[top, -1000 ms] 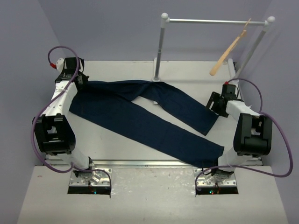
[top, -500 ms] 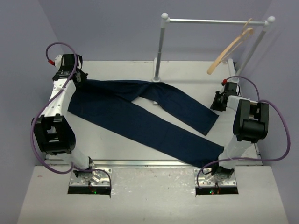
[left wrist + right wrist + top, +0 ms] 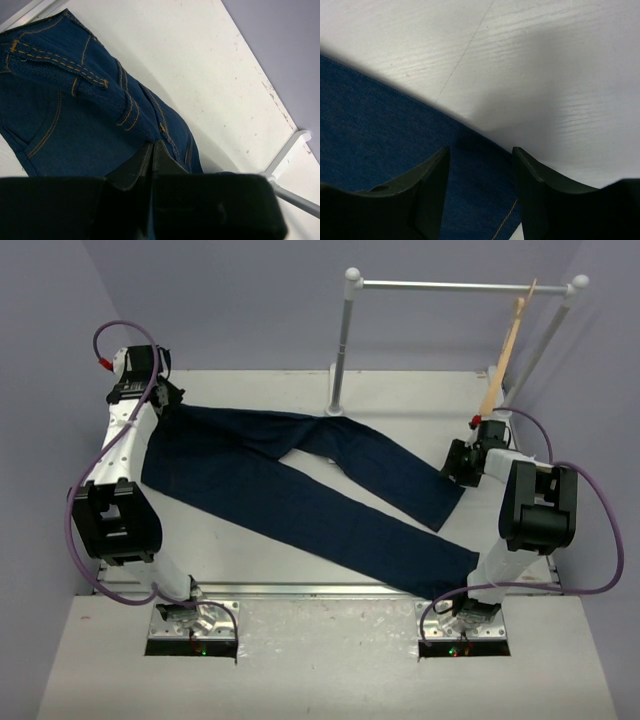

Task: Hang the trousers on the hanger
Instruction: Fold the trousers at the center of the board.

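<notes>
Two things have shifted in the last second. The trousers have been drawn slightly further toward the far-left corner of the worktop. The hanger has swung from a slant to nearly upright on the white rail above the far-right corner.

The trousers are partly raised, waist held up at the far left and legs lying splayed toward the near-right corner, well apart from the hanger. The left gripper is clamped tight on the waistband. The right gripper sits at the hem of the farther leg by the right edge, jaws parted over the cloth and not yet pinching. This reads as straightening; the hanging itself has not begun.

The denim is dark navy with a fine ribbed weave and orange-tan stitching along its seams, heavy but limp. The hanger is a thin, pale, curved wooden bar. The worktop is white and faintly grained.
</notes>
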`<state>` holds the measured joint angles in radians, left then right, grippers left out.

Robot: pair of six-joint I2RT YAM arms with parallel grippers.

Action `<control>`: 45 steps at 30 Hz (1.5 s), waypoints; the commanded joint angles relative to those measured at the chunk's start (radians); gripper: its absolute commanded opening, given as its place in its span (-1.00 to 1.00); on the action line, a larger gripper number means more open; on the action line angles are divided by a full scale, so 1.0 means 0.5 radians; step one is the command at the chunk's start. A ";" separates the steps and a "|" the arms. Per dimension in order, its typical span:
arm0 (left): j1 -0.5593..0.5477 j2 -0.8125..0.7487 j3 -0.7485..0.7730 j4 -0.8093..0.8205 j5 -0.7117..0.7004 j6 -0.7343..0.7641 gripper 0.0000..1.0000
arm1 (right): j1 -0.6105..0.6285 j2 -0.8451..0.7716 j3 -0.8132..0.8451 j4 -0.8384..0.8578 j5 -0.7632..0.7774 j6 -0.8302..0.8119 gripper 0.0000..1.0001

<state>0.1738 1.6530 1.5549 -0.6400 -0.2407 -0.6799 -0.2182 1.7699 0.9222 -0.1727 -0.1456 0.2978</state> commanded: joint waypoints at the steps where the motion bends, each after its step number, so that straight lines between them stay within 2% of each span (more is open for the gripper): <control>1: 0.027 -0.012 0.109 0.025 0.006 0.053 -1.00 | 0.039 -0.049 0.036 -0.081 -0.011 -0.060 -0.03; 4: 0.029 -0.012 0.115 0.028 0.015 0.053 -1.00 | 0.111 -0.016 0.062 -0.159 0.160 -0.122 -0.11; 6: 0.027 -0.006 0.124 0.030 0.029 0.053 -1.00 | 0.181 -0.012 0.045 -0.175 0.334 -0.151 -0.39; 8: 0.027 0.000 0.137 0.025 0.036 0.054 -1.00 | 0.230 -0.015 0.022 -0.170 0.532 -0.174 -0.56; 11: 0.029 0.008 0.150 0.019 0.032 0.056 -1.00 | 0.320 -0.030 0.004 -0.170 0.632 -0.212 -0.72; 14: 0.036 0.035 0.185 0.003 0.046 0.056 -1.00 | 0.369 -0.079 -0.037 -0.144 0.665 -0.206 -1.00; 19: 0.036 0.065 0.219 -0.012 0.043 0.062 -1.00 | 0.438 -0.334 -0.139 -0.072 0.770 -0.143 -1.00; 22: 0.042 0.070 0.234 0.011 0.098 0.081 -1.00 | 0.541 -0.608 -0.200 -0.083 0.911 -0.068 -1.00; 27: 0.108 0.125 0.296 0.034 0.245 0.099 -1.00 | 0.556 -1.171 -0.371 -0.135 1.081 0.037 -1.00; 31: 0.192 0.209 0.342 0.064 0.411 0.135 -1.00 | 0.556 -1.654 -0.501 -0.214 0.916 0.118 -1.00; 35: 0.282 0.308 0.377 0.221 0.661 0.204 -1.00 | 0.556 -2.026 -0.614 -0.347 0.572 0.214 -1.00; 39: 0.315 0.512 0.653 0.260 0.699 0.293 -1.00 | 0.556 -2.355 -0.620 -0.476 0.236 0.216 -1.00; 45: 0.347 0.705 0.872 0.517 0.858 0.422 -1.00 | 0.667 -2.722 -0.611 -0.663 0.238 0.172 -1.00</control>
<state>0.3313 1.9833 1.8991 -0.5414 0.1004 -0.5348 0.0777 0.4958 0.6038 -0.4525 0.0262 0.3791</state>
